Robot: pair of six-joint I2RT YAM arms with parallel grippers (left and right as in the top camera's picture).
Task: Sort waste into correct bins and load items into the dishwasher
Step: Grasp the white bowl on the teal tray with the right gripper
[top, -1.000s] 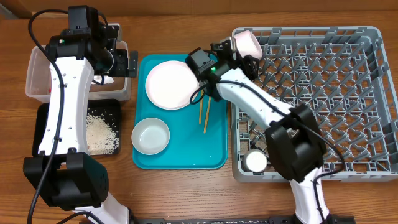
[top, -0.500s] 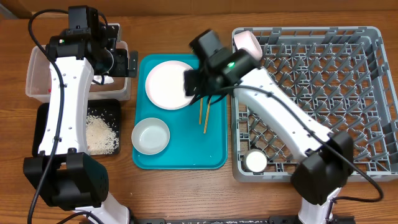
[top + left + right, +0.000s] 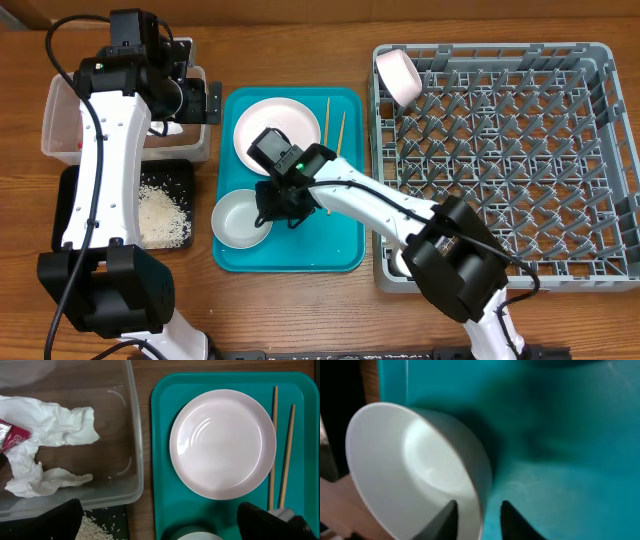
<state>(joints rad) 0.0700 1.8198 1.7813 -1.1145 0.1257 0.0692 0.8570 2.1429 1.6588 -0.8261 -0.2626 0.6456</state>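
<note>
My right gripper (image 3: 268,207) (image 3: 479,517) is closing, its two fingers astride the rim of a small white bowl (image 3: 240,220) (image 3: 410,465) on the teal tray (image 3: 335,235). A round white plate (image 3: 280,125) (image 3: 222,442) and two chopsticks (image 3: 328,118) (image 3: 274,435) lie on the tray's far half. A pale cup (image 3: 398,75) sits in the far left corner of the grey dish rack (image 3: 520,150). My left gripper (image 3: 190,100) (image 3: 160,527) is open and empty above the clear tub (image 3: 60,130) (image 3: 134,435), which holds white tissue (image 3: 55,430) and the red wrapper (image 3: 10,437).
The black tray (image 3: 75,200) in front of the tub holds loose rice (image 3: 165,212) (image 3: 95,527). The right arm lies across the tray and the rack's front left corner, hiding what is under it.
My right arm left the pale cup in the rack's far left corner, swung left over the tray and came down onto the small bowl's rim. The left arm has not moved.
</note>
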